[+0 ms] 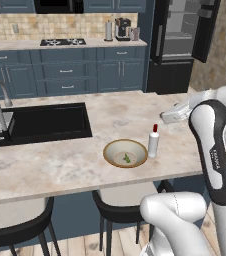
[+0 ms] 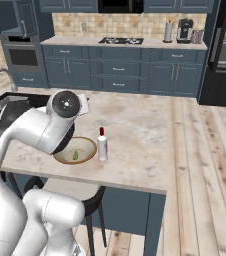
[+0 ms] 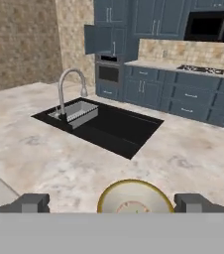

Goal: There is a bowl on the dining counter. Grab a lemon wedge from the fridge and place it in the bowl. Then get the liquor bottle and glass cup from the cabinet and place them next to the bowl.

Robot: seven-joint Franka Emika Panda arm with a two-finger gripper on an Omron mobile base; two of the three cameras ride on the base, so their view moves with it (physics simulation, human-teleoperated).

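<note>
Left base view: the bowl (image 1: 125,152) sits on the marble desk (image 1: 60,165) near its front edge, with a green lemon wedge (image 1: 127,159) lying inside. Just beside the bowl, on its right, the bottle (image 1: 153,141) stands upright, red cap on top. The white arm (image 1: 212,150) rises at the lower right. The sink (image 1: 35,122) is off to the left, and the fridge (image 1: 182,40) stands open at the back.

Right base view: same bowl (image 2: 76,150), wedge (image 2: 75,156) in it, bottle (image 2: 102,145) close against its right rim; whether they touch, I cannot tell. The arm's wrist (image 2: 65,106) covers the bowl's left side.

Hand view: the jaws (image 3: 113,203) are spread wide and hold nothing, fingertips (image 3: 32,203) on either side of the bowl (image 3: 133,196) below. Beyond it lie the sink (image 3: 101,126) and faucet (image 3: 69,87), with an open cabinet (image 3: 100,39) high on the wall.
</note>
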